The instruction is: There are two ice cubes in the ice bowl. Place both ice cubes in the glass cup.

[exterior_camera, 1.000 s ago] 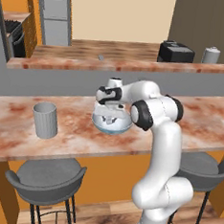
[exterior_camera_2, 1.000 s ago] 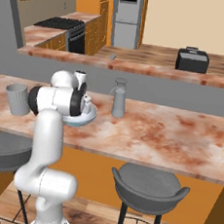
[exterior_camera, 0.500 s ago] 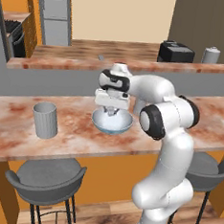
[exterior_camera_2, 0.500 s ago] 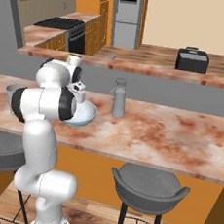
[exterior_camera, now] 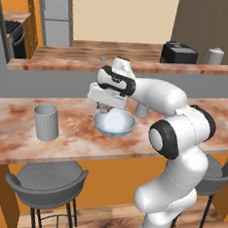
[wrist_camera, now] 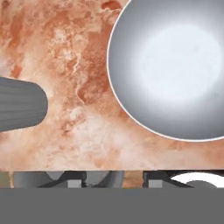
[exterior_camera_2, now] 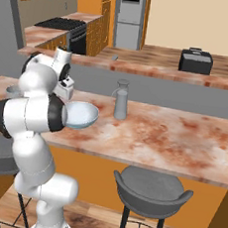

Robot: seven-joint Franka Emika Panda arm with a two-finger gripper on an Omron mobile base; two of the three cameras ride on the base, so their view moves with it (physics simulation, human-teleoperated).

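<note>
Two cubes are what we want, yet we cannot make either out: in the hand view the bowl (wrist_camera: 127, 100) shows a pale, blurred inside with no separate cube to tell apart. The bowl (exterior_camera: 115, 131) sits at the centre of the left base view on the counter (exterior_camera: 75, 137), open side up, so the hand can come at it from above. The cup (exterior_camera: 46, 122) stands upright at centre left, well apart from the bowl, mouth up and ready to take what is dropped in.

The gripper (exterior_camera: 106, 107) hangs just above the bowl's upper-left rim, pointing down, which we judge suits either a reach in or a lift out. Whether its jaws are spread, pressed together or pinching a cube we cannot tell; the fingers are too small and dark against the bowl.

From the hand's own camera the bowl fills the upper right and the ribbed cup (wrist_camera: 22, 109) pokes in from the left edge, with bare counter between them. A bottle (exterior_camera_2: 121, 99) stands near the bowl (exterior_camera_2: 83, 117) in the right base view and plays no part.
</note>
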